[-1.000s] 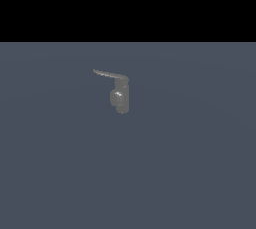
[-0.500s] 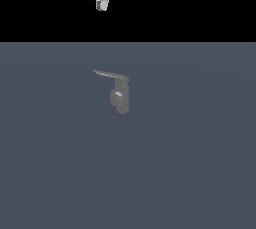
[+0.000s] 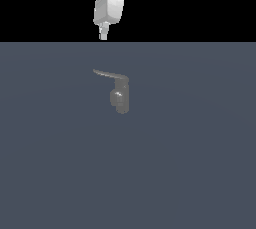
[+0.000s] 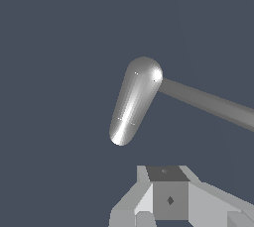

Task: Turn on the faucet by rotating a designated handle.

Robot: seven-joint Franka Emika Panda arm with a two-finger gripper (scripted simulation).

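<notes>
The gripper (image 3: 103,36) hangs high over the scene, its white body seen against the black band at the far edge in the exterior view, with only a narrow tip showing below it. The fingers (image 3: 103,35) look pressed close together there, but the tip is too small to say whether the jaws are open or closed. In the wrist view only grey blocky parts of the gripper (image 4: 168,198) show at the picture's edge, and they do not settle it either. It holds nothing and touches nothing.

Well below it, standing on the flat blue-grey floor (image 3: 190,163), is the faucet (image 3: 120,98), a small upright grey body with a rounded bulge on its front. The handle (image 3: 106,74) runs from the top of the faucet out toward the exterior view's left, thin and slightly curved. The gripper is above the handle's free end, well apart from it. From the wrist camera the faucet (image 4: 135,102) appears as a shiny rounded bar, with the handle (image 4: 208,103) as a flat grey strip leaving it sideways.
</notes>
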